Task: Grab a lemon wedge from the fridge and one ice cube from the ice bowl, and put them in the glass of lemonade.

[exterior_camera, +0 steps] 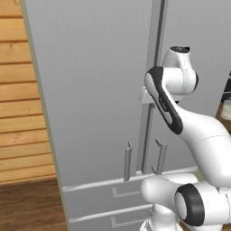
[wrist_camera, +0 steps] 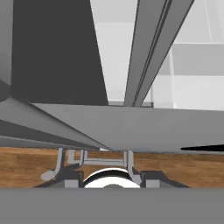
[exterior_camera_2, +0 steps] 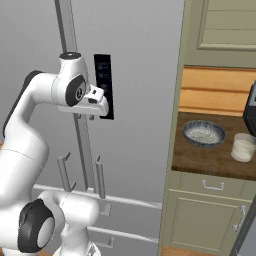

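Note:
The tall grey fridge (exterior_camera: 90,90) (exterior_camera_2: 140,75) stands straight ahead, and its doors look closed in both base views. My gripper (exterior_camera: 146,97) (exterior_camera_2: 102,107) is above the slim vertical handles (exterior_camera: 155,45) (exterior_camera_2: 82,135) at the seam between the doors. Its fingers show in the hand view, apart and clasping no handle. In the hand view the handle bars (wrist_camera: 144,52) look small, well beyond the fingers. The ice bowl (exterior_camera_2: 203,133) and the glass of lemonade (exterior_camera_2: 243,147) sit on the wooden counter (exterior_camera_2: 200,160) to the right. The lemon wedge is hidden.
A black dispenser panel (exterior_camera_2: 103,75) sits on the fridge door beside my hand. Two drawers with handles (exterior_camera: 122,193) lie below. Beige cabinets (exterior_camera_2: 220,30) (exterior_camera_2: 210,220) flank the counter, with a dark appliance (exterior_camera_2: 251,110) at its right edge. A wooden wall (exterior_camera: 18,113) stands left of the fridge.

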Tool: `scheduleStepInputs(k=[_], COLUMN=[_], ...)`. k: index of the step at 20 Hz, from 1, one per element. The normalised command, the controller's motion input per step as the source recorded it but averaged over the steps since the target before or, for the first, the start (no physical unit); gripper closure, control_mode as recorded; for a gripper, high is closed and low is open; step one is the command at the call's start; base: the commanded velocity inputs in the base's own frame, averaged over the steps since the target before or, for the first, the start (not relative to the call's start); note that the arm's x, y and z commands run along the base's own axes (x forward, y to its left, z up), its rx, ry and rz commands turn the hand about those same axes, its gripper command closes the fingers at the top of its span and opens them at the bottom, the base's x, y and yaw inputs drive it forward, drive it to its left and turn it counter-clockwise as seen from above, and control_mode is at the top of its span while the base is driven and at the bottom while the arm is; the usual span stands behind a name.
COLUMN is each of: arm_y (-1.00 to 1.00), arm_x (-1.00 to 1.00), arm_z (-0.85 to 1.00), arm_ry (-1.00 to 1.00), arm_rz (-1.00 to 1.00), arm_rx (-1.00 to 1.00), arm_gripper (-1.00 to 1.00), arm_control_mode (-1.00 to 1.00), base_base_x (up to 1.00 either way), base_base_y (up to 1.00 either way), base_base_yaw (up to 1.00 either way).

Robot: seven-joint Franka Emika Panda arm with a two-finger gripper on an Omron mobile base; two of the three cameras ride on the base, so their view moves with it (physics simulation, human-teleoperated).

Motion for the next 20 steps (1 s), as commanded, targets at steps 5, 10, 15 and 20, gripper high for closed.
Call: scheduleStepInputs(k=[5, 10, 15, 20], arm_y=[0.0, 0.0, 0.0, 0.0], arm_x=[-0.2, -0.22, -0.12, -0.17], arm_z=[-0.06, -0.26, -0.41, -0.37], arm_ry=[0.06, 0.09, 0.05, 0.02], arm_rz=[0.0, 0.0, 0.0, 0.0], arm_rx=[0.01, 0.01, 0.0, 0.0], arm_gripper=[-1.0, -1.0, -1.0, -1.0], arm_control_mode=[-1.0, -1.0, -1.0, -1.0], base_base_x=[0.0, 0.0, 0.0, 0.0], base_base_y=[0.0, 0.0, 0.0, 0.0], base_base_yaw=[0.0, 0.0, 0.0, 0.0])
